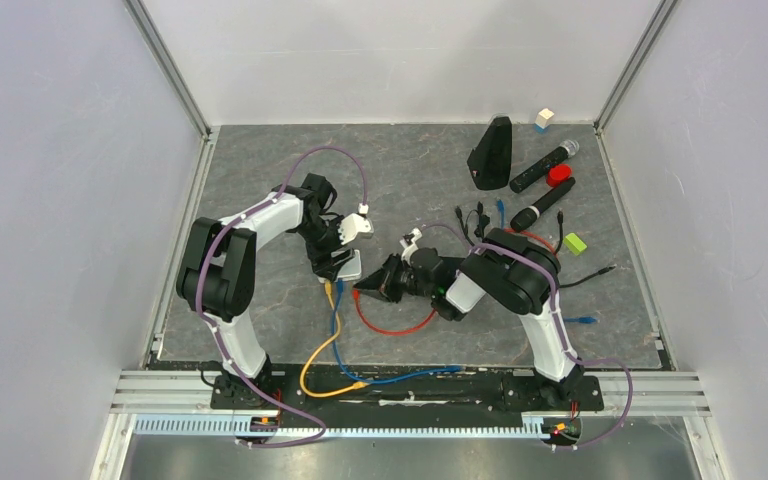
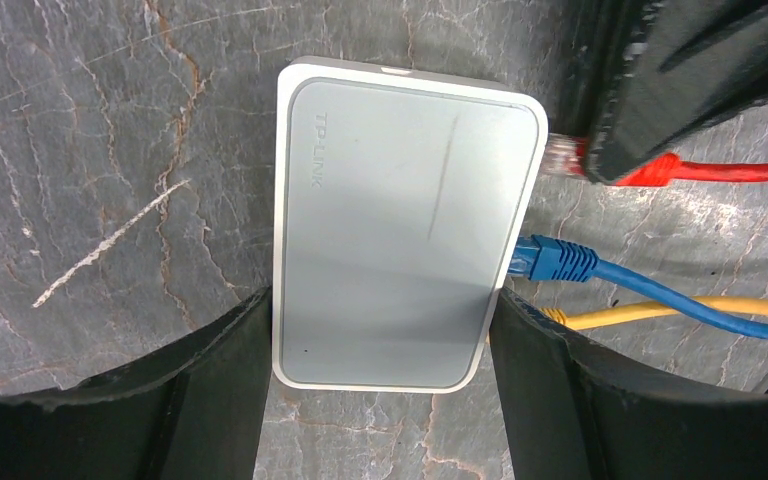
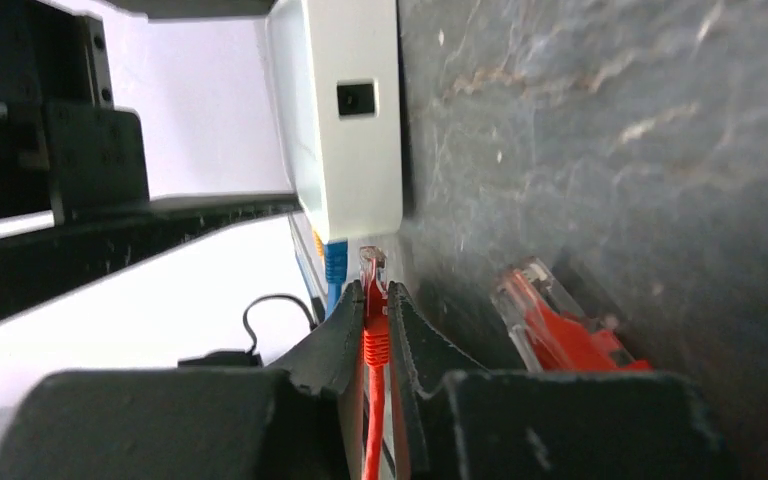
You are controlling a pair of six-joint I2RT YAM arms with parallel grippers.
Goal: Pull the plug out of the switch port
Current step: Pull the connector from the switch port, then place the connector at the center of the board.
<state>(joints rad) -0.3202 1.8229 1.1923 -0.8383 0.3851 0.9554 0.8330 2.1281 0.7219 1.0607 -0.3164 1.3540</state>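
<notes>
Starting at the near edge: a ribbed aluminium rail point(image 1: 160, 385) carries both arm bases. The table point(image 1: 260, 200) is dark grey, slate-like, veined and scratched. A yellow cable point(image 1: 305, 368) and a blue cable point(image 1: 410, 378) loop off the rail and run up to the switch. A red cable point(image 1: 395, 330) lies in a shallow arc just beyond them.

The left gripper point(image 2: 385, 305) has matte black, curved fingers point(image 2: 220, 390) pressed against both long sides of the switch point(image 2: 410, 200), pinning it flat on the table. The switch is a smooth white slab with rounded corners, a grey inset top and faint TP-LINK lettering.

The right gripper point(image 3: 375, 300) is narrow, pinched on the red plug point(image 3: 372, 275) at its ribbed boot. The plug's clear plastic tip sits right at the switch's port side, mostly exposed; whether it is inside the port cannot be told. The blue plug point(image 2: 550, 260) next to it is seated, and the yellow plug point(image 2: 557, 316) is one port further along. A second clear-and-red plug point(image 3: 550, 325) lies loose on the table near the right fingers.

Far right: a small green block point(image 1: 574, 243), two black microphones point(image 1: 542, 205) with a round red cap point(image 1: 560, 175) between them, a black tapered wedge point(image 1: 490, 155), and a white-and-blue cube point(image 1: 545, 118) by the back wall.
</notes>
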